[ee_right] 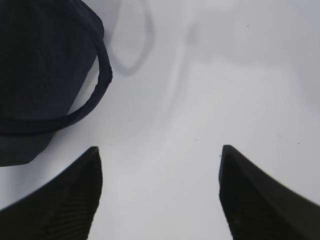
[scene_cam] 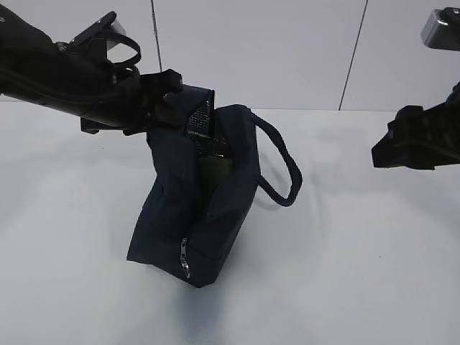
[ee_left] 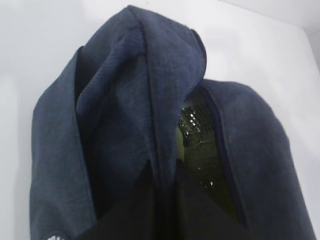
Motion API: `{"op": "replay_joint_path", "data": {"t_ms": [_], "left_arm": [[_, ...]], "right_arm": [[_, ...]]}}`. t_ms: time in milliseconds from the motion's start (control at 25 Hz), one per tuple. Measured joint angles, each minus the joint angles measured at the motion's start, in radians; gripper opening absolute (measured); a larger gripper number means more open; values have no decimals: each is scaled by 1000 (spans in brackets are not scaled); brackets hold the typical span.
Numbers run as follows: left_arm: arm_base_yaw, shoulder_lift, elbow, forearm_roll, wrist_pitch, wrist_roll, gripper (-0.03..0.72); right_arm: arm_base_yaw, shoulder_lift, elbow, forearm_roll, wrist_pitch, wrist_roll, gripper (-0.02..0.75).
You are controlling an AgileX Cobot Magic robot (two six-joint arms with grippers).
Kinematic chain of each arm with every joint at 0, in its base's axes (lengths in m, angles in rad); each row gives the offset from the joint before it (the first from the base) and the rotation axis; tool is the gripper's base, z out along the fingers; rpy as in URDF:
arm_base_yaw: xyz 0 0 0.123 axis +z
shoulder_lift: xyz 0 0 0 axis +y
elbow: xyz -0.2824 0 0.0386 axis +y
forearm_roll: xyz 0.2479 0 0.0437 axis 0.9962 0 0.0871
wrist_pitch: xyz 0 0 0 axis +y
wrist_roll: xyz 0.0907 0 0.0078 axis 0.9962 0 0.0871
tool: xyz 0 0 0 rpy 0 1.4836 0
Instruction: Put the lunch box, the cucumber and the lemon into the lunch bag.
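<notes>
Fingers first: exterior view, left fingers (scene_cam: 169, 93) clamped on the top rim of the lunch bag (scene_cam: 208, 208), holding that side up off the tabletop (scene_cam: 359, 273). Bag stands tilted, mouth open upward, looped handle (scene_cam: 282, 169) hanging toward the right arm. Right fingers (scene_cam: 384, 152) spread wide, empty, well apart from the bag on its right. No lunch box, cucumber or lemon loose on the tabletop.

Left wrist view: navy fabric bunched at the fingers, foil lining (ee_left: 200, 145) and something green visible inside the mouth; can't tell which item.

Right wrist view: right fingers (ee_right: 157, 195) wide apart over bare tabletop, bag and handle to their upper left.

Judgement: everything looks bagged. The left arm is the only one on the bag, with its long axis running up from the zipper pull (scene_cam: 185, 267) toward the left fingers.
</notes>
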Motion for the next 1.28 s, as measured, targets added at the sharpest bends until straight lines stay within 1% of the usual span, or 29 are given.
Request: {"op": "replay_joint_path", "data": {"t_ms": [120,240,360,480,720,840,1080,1280], "left_arm": [[21,0,0,32,28,0,15],[32,0,0,85,39,0,18],[33,0,0,145,41,0,21],[33,0,0,204,45,0,22],[33,0,0,345,46,0,25],[33,0,0,377,46,0,25],[38,0,0,413,46,0,27],[51,0,0,414,7,0,31]], "right_arm": [[0,0,0,13,-2,0,545],[0,0,0,45,-2,-5,545],[0,0,0,124,-2,-55,545],[0,0,0,229,-3,-136,545],[0,0,0,380,2,-257,545],[0,0,0,438,33,-317,545],[0,0,0,484,64,-366,545],[0,0,0,592,76,-434,545]]}}
